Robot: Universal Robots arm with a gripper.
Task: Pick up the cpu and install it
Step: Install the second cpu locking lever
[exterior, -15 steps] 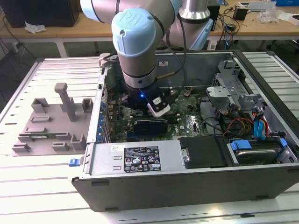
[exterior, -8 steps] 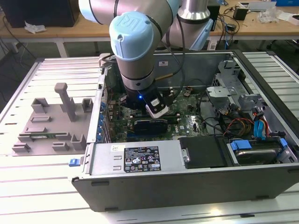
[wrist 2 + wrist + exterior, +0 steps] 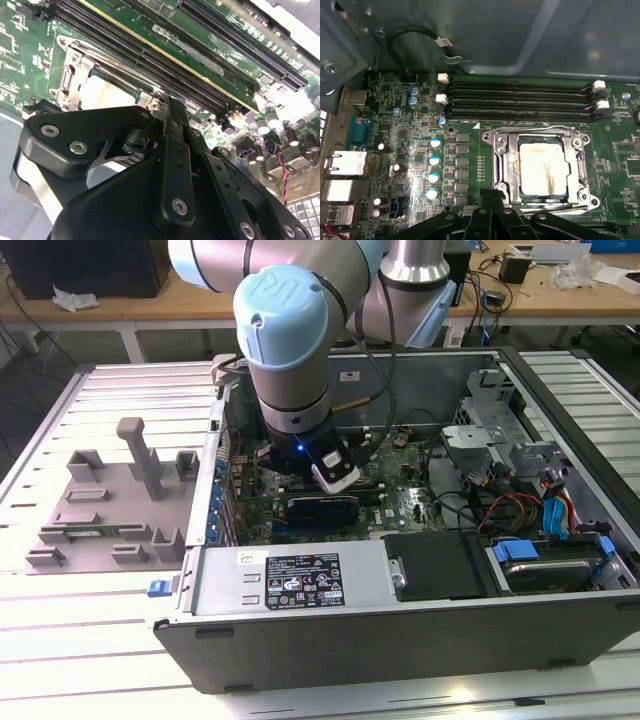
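Observation:
The cpu (image 3: 543,170) is a silvery square chip lying flat in the socket on the green motherboard, ringed by the socket's metal frame (image 3: 502,165). In the second wrist view the cpu (image 3: 102,95) shows as a pale plate just beyond the black fingers. My gripper (image 3: 492,199) hovers close above the board at the socket's edge, beside the chip and apart from it. Its black fingers (image 3: 170,130) come together to a narrow tip with nothing between them. In the exterior view the arm's wrist (image 3: 300,430) reaches down into the open computer case (image 3: 330,585).
Black memory slots (image 3: 520,100) run along the socket's far side. A grey plastic tray (image 3: 110,510) with blocky posts lies outside the case at the exterior view's left. Drive cage and coloured cables (image 3: 540,510) fill the case at the exterior view's right.

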